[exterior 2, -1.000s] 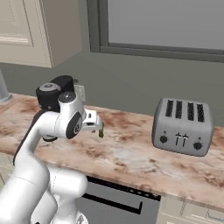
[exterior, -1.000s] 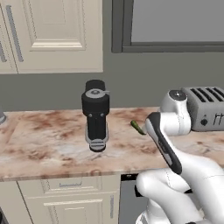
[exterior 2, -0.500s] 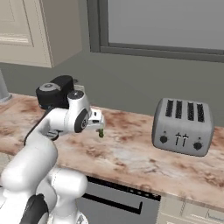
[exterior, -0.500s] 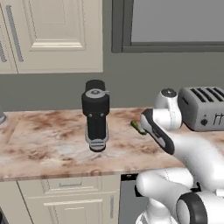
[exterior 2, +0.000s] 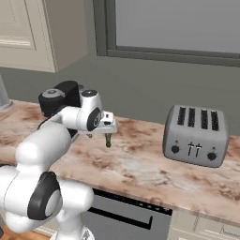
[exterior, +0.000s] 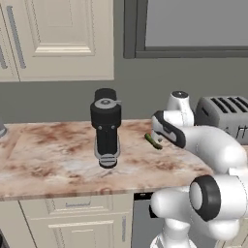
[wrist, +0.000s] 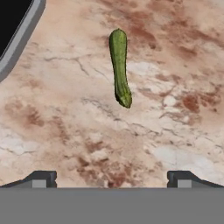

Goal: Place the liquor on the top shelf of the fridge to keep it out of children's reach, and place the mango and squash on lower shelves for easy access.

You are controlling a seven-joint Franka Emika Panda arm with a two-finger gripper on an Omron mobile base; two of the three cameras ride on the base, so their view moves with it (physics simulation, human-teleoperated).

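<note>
The squash (wrist: 119, 65), slender and dark green, lies flat on the marbled counter (wrist: 65, 131). It also shows on the counter as the squash (exterior: 153, 141) and the squash (exterior 2: 108, 139), just beyond the hand. My gripper (wrist: 111, 179) hovers over the counter a little short of it, open, its two fingertips (wrist: 43, 178) wide apart with nothing between them. The gripper (exterior 2: 107, 129) points down at the squash. The liquor, the mango and the fridge with its shelves are out of view.
A black coffee machine (exterior: 105, 127) stands on the counter (exterior: 48, 155) left of the squash; its dark grey-rimmed base (wrist: 13, 30) sits at the hand view's upper left. A grey toaster (exterior 2: 196, 135) stands to the right. Cream cabinets (exterior: 53, 38) hang above.
The arm has folded forward and lower, bringing the hand closer over the squash. The squash and coffee machine have not moved, and the jaws have stayed open.
</note>
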